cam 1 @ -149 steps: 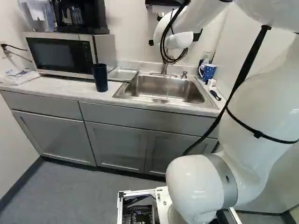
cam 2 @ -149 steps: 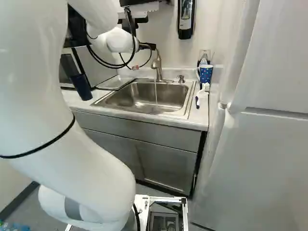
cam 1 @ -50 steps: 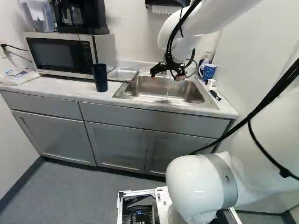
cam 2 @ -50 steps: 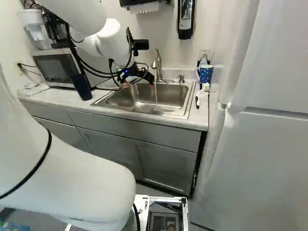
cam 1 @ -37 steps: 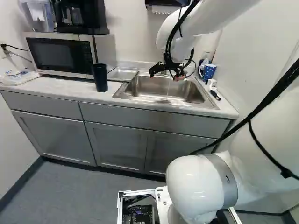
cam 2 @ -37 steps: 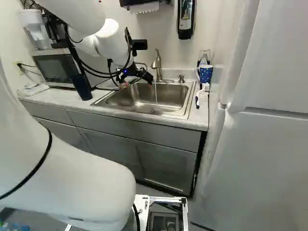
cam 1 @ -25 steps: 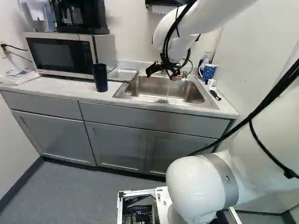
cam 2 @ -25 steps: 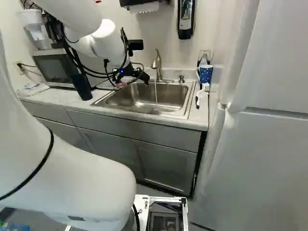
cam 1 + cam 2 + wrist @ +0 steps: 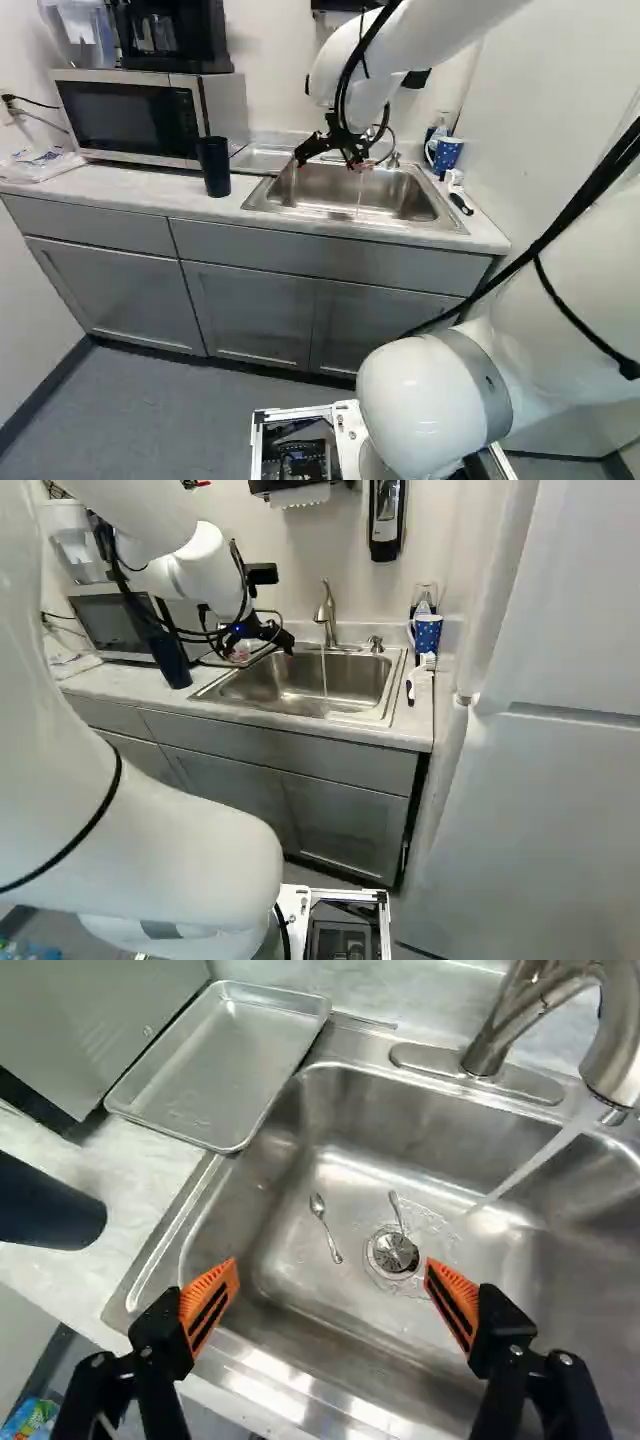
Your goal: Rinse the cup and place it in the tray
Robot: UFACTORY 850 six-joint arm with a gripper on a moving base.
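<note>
Water pours from a curved faucet (image 9: 326,610) into a stainless-steel sink (image 9: 265,683) as a white robotic arm (image 9: 205,565), reaching in from the left, holds its black gripper (image 9: 266,645) above the sink's left side. A dark blue tumbler (image 9: 171,662) stands on the countertop (image 9: 150,692), left of the sink. At right, a brush (image 9: 418,674) lies nearer than a blue spotted mug (image 9: 428,633). A dispenser (image 9: 386,518) hangs on the far wall.

I can't read any words or numbers here (the marks are just too tiny and fuzzy). The bag (image 9: 38,165) on the counter (image 9: 120,184), at the left of the left base view, has little marks I can't make out. The bright packet (image 9: 28,1420), past the counter's edge in the wrist view, has colored marks I can't read either
</note>
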